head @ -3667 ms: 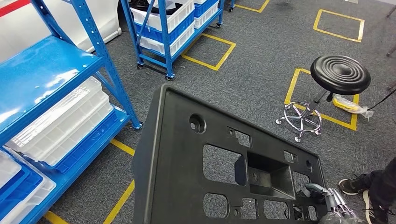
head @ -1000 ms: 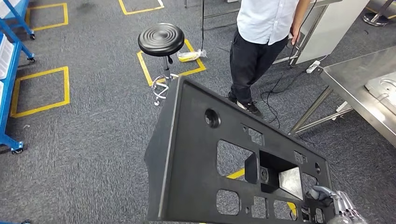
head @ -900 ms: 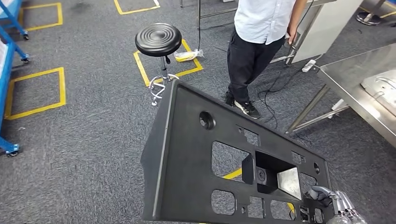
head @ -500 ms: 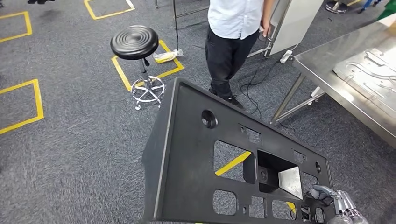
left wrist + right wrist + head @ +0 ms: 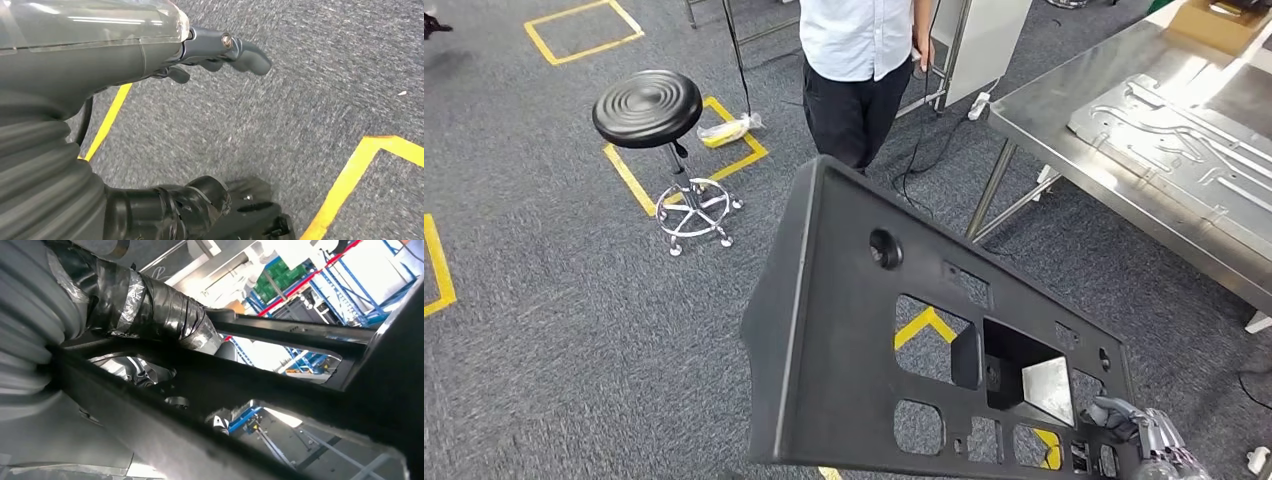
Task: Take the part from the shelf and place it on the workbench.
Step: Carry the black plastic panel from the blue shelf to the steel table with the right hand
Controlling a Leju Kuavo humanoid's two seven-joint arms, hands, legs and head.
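Observation:
The part is a large black plastic panel (image 5: 844, 340) with several cut-outs, carried tilted in front of me over the carpet. My right hand (image 5: 1139, 435) grips its near right corner. In the right wrist view the taped fingers (image 5: 150, 305) wrap over a rib of the panel (image 5: 280, 390). The steel workbench (image 5: 1064, 115) stands ahead on the right, apart from the panel. My left hand (image 5: 150, 55) hangs above the floor, fingers apart and holding nothing.
A person (image 5: 859, 60) in a white shirt stands ahead, to the left of the bench. A black stool (image 5: 649, 105) sits ahead left. A pressed metal sheet (image 5: 1184, 120) and a cardboard box (image 5: 1224, 20) lie on the bench. Cables trail on the floor.
The camera has turned away from the blue shelves, so the stool and person slid left and the workbench came in at the right. The panel stays in my right hand.

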